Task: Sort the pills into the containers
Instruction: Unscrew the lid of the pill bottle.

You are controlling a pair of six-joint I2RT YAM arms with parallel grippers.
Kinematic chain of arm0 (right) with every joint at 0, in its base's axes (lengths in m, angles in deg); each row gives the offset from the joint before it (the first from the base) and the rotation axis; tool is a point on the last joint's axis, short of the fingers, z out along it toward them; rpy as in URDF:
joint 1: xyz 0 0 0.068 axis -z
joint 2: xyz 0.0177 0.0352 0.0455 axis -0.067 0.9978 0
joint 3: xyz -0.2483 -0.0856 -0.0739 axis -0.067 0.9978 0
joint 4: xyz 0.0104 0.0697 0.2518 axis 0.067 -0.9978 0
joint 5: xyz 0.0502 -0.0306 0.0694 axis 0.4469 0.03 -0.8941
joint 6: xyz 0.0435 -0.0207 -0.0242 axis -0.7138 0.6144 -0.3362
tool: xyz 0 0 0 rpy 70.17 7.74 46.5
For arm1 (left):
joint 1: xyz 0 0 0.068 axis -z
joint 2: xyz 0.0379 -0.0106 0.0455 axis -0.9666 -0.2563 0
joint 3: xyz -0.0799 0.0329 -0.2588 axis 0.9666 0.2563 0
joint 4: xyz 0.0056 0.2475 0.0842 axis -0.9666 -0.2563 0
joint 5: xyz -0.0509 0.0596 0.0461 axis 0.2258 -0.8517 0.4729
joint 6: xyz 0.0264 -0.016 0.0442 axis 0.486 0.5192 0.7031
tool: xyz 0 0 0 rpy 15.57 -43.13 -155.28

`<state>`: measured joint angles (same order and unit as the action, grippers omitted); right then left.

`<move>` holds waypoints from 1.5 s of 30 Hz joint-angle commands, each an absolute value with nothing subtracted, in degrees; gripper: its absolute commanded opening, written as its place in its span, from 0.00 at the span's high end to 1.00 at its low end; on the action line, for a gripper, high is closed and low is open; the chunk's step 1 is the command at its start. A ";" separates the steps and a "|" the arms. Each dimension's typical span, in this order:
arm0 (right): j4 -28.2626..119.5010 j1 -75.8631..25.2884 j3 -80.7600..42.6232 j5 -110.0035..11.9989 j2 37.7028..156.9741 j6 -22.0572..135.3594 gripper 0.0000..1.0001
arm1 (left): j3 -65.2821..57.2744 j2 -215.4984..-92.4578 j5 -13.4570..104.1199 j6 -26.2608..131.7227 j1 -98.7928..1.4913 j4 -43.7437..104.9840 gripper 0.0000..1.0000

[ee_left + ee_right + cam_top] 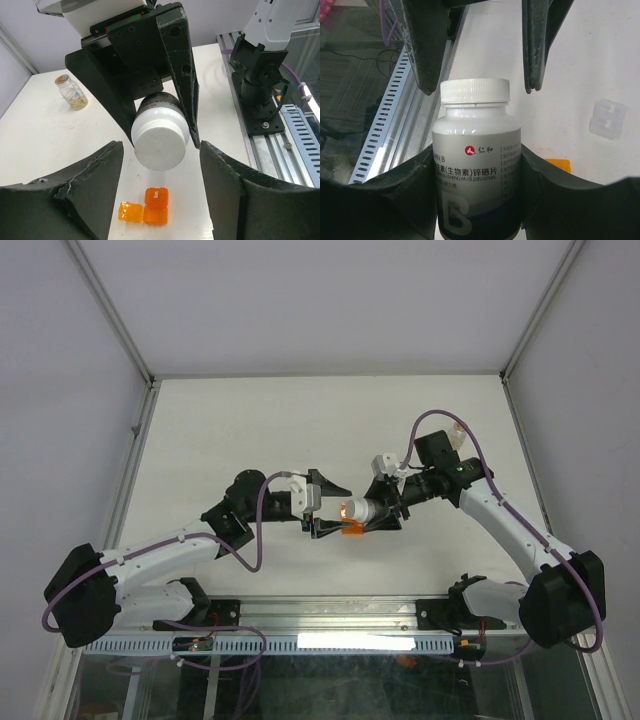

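At the left edge of the left wrist view a vial (71, 92) is seen upright on the table (45, 140), well apart from both grippers. Tan pills (78, 102) lie in its lower part, too small to be counted. In the middle of that view the bottle (160, 137) is shown end-on: only its white cap and a dark band are seen, the body being hidden behind them. Below it three orange pieces (150, 207) lie touching one another on the table; what they are cannot be told. In the right wrist view all but a corner of one is hidden by a finger. Further right in that view a clear piece (607, 117) lies blurred on the table. The bottle's base is cut off by the lower edge of that view, and nothing can be seen through its wall.

The left arm is stretched out well above the table from its base toward the middle. The left gripper (335, 510) is held with its jaws apart on either side of the cap. A gap is seen beside one of its fingers (535, 50), so the cap is not gripped. The right arm is bent at the elbow and reaches left. The bottle is clamped by its body in the right gripper (380, 510) and held on its side above the table, cap toward the left gripper.
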<state>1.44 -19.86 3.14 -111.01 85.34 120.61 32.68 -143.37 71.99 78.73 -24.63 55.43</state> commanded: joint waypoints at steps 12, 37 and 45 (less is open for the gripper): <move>1.79 -19.81 0.40 -112.38 85.20 121.06 1.00 | 28.71 -145.39 74.60 77.37 -24.84 56.02 0.56; 7.78 -19.19 0.48 -106.55 84.54 113.09 1.00 | 28.81 -141.77 45.43 23.78 -19.12 50.78 1.00; 7.53 -18.66 0.51 -107.90 83.80 113.03 1.00 | 31.65 -139.21 49.01 35.21 -19.20 55.93 0.28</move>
<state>5.05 -19.21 2.74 -107.99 85.27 113.84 30.89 -143.13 46.76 29.13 -20.32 49.20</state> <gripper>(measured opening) 0.546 0.549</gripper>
